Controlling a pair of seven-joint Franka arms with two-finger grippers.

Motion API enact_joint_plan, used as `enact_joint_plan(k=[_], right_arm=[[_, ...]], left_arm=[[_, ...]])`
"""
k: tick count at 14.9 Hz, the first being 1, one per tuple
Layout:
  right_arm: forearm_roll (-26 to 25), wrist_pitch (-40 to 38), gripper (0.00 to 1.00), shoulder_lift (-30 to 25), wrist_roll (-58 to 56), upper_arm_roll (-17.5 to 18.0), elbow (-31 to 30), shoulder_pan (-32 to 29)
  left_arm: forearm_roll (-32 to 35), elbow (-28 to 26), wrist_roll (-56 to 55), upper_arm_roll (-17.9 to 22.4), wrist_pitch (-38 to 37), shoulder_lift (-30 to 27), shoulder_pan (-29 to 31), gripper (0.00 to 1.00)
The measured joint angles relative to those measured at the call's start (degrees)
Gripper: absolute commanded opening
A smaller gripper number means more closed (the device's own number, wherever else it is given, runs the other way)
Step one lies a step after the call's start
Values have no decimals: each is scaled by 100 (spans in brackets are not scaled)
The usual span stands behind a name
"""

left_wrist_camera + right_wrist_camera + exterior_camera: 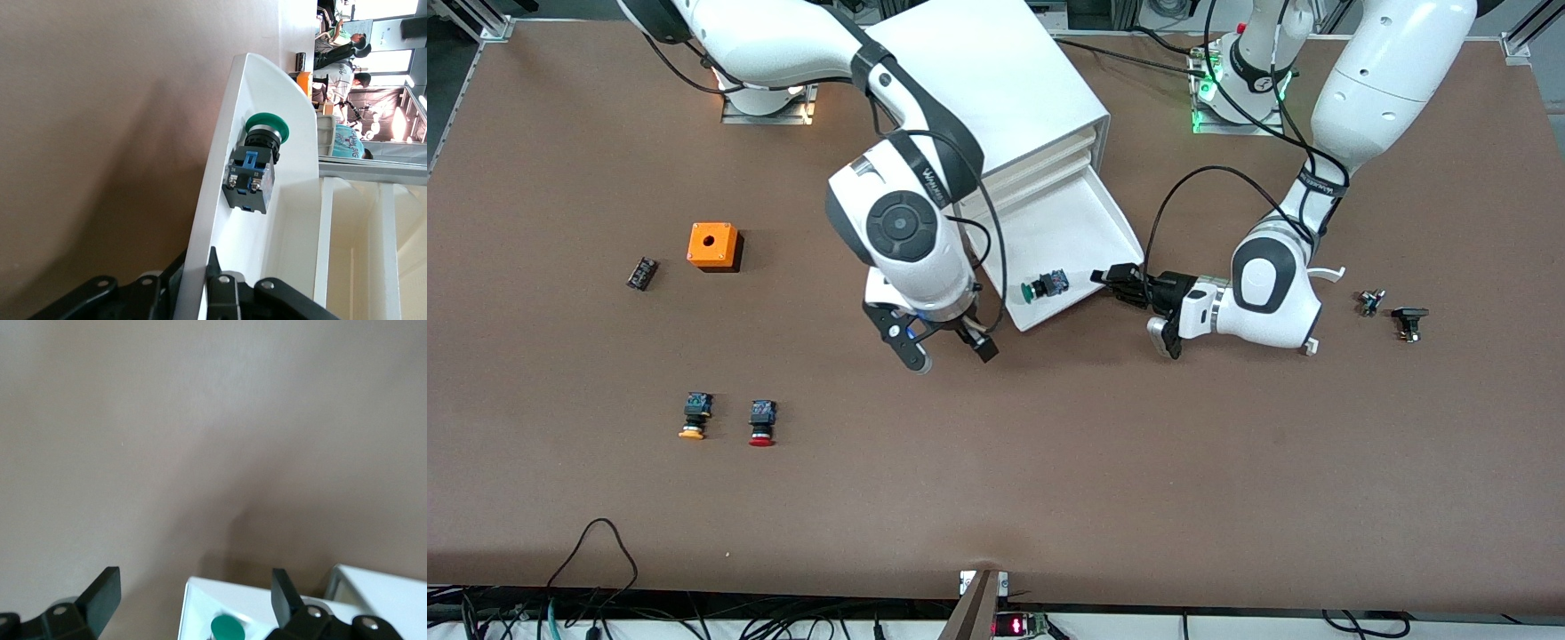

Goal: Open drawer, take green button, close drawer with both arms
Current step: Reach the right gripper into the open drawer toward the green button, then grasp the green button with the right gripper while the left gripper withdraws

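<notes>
Both arms: glossy white shells w/ black joint rings. Right arm [898,222] has a dark grey round cap w/ concentric circles on its wrist joint; a thin black cable loops off that wrist. Right gripper [947,351]: black fingers, silver screws. Left arm [1272,284]: white oval wrist cover edged in grey, black cable arcing to its black gripper [1119,277]. Small lettering on both black rings. Left base lit green.
</notes>
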Motion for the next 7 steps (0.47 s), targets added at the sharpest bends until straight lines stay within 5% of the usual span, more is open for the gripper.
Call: enact_joint_plan(k=[4,6,7], right_arm=[[-1,199,100,196,658,-32,51,330],[-1,314,100,210,1025,-52,73,500],[-1,399,100,209,1197,-59,81,570]], left_arm=[[10,116,0,115,-50,51,3,0],[13,151,-1,162,-61,58,4,100],[13,171,-22,193,69,66,2,100]])
